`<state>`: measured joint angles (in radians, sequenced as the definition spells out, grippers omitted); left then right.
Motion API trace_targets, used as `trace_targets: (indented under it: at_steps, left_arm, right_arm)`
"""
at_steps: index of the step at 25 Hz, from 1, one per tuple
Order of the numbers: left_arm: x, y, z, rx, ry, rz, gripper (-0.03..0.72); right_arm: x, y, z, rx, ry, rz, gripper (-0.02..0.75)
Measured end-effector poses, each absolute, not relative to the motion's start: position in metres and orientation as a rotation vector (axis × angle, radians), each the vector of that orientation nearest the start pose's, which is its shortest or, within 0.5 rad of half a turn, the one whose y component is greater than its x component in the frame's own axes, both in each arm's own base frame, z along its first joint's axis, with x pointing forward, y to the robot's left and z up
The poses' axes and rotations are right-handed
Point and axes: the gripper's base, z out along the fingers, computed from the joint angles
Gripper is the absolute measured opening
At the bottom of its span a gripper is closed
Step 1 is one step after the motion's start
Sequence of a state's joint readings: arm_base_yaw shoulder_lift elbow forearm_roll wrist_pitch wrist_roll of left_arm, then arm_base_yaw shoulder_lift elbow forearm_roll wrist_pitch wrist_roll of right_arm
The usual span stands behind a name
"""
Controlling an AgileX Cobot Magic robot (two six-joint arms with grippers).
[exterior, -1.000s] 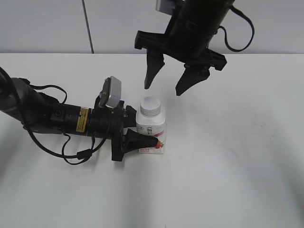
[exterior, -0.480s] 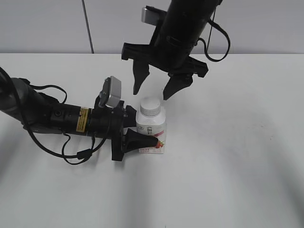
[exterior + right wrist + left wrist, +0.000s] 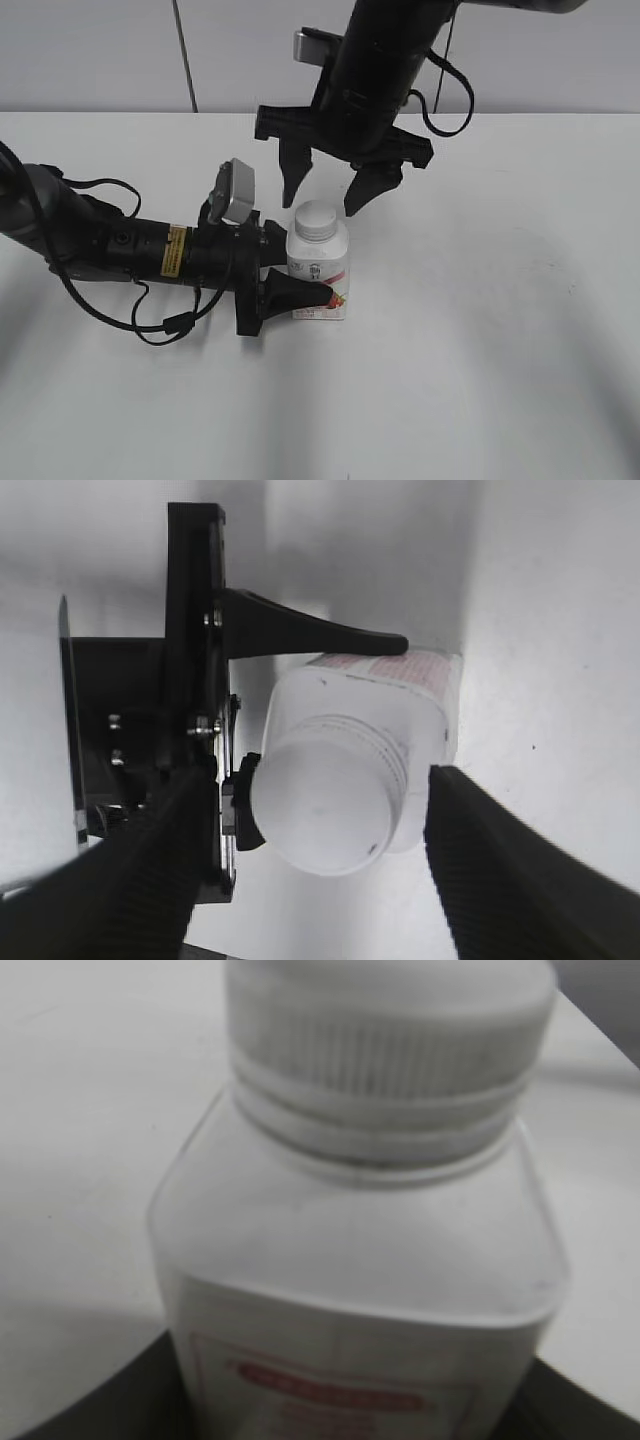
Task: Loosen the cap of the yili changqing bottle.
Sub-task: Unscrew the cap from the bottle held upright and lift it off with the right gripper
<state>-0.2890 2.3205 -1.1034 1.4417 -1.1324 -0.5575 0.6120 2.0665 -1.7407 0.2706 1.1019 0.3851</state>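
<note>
The yili changqing bottle (image 3: 320,270) stands upright on the white table, white with a pink-red label. Its white ribbed cap (image 3: 317,221) is on the neck. My left gripper (image 3: 297,283) lies along the table and is shut on the bottle's body, one finger in front and one behind. The bottle fills the left wrist view (image 3: 360,1290), with the cap (image 3: 390,1040) at the top. My right gripper (image 3: 327,196) hangs open just above and behind the cap, one finger to each side. In the right wrist view the cap (image 3: 325,805) lies between its open fingers (image 3: 500,870).
The white table (image 3: 500,330) spreads wide to the right and front. A grey wall (image 3: 100,50) with a vertical seam runs along the back edge. The left arm's body and cables (image 3: 110,250) lie across the table's left part.
My right gripper has come left and down from above the bottle's right to sit just over the cap, still open. The left gripper and bottle have not moved.
</note>
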Motion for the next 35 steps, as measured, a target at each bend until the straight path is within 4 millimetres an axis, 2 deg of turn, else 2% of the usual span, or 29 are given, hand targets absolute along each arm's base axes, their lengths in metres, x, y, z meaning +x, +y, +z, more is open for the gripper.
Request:
trace_targets:
  at_steps: [5, 13, 20, 28, 32, 35]
  left_arm:
    - [0.335, -0.185, 0.055, 1.379, 1.548, -1.069, 0.402]
    - [0.335, -0.185, 0.055, 1.377, 1.550, -1.069, 0.402]
    - [0.335, -0.185, 0.055, 1.377, 1.550, -1.069, 0.402]
    - [0.335, -0.185, 0.055, 1.377, 1.550, -1.069, 0.401]
    - [0.335, -0.185, 0.055, 1.377, 1.550, -1.069, 0.401]
    - [0.335, -0.185, 0.055, 1.377, 1.550, -1.068, 0.401]
  right_arm:
    - [0.345, 0.274, 0.222, -0.218, 3.033, 0.489, 0.533]
    - [0.343, 0.273, 0.222, -0.225, 3.048, 0.472, 0.533]
    - [0.344, 0.273, 0.220, -0.225, 3.054, 0.466, 0.491]
    - [0.345, 0.274, 0.215, -0.225, 3.065, 0.458, 0.482]
    - [0.345, 0.274, 0.215, -0.224, 3.066, 0.459, 0.402]
    - [0.345, 0.274, 0.215, -0.242, 3.063, 0.459, 0.398]
